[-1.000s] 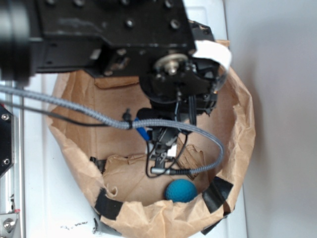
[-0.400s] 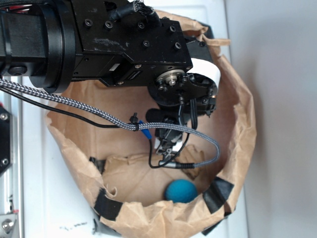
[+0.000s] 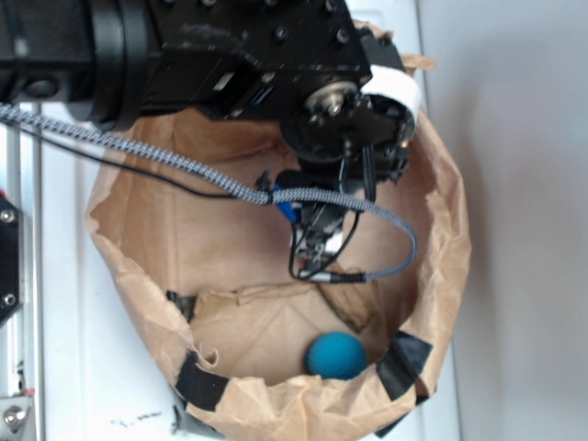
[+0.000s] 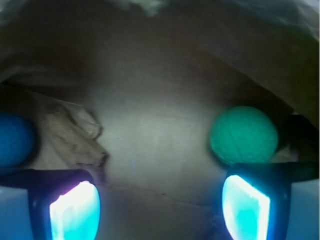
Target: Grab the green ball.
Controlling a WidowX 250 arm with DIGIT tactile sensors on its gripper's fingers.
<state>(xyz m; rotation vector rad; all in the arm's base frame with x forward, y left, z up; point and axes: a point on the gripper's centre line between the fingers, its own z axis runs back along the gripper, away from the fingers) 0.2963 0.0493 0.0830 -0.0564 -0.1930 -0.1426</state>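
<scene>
The green ball [image 4: 243,135] lies on the brown paper floor in the wrist view, just beyond the right fingertip. My gripper [image 4: 160,207] is open, its two glowing pads [image 4: 75,210] wide apart with only bare paper between them. The ball sits to the right of the gap, not inside it. In the exterior view my gripper [image 3: 317,243] hangs down inside the paper bag [image 3: 441,276], and the arm hides the green ball there.
A darker teal-blue ball [image 3: 335,356] rests at the near side of the bag floor, seen at the left edge as the teal-blue ball [image 4: 14,140] in the wrist view. Crumpled paper folds [image 4: 75,135] lie beside it. The bag's walls ring my gripper.
The arm has moved up and toward the far side of the bag, carrying the gripper farther from the teal-blue ball. The teal-blue ball has stayed in place.
</scene>
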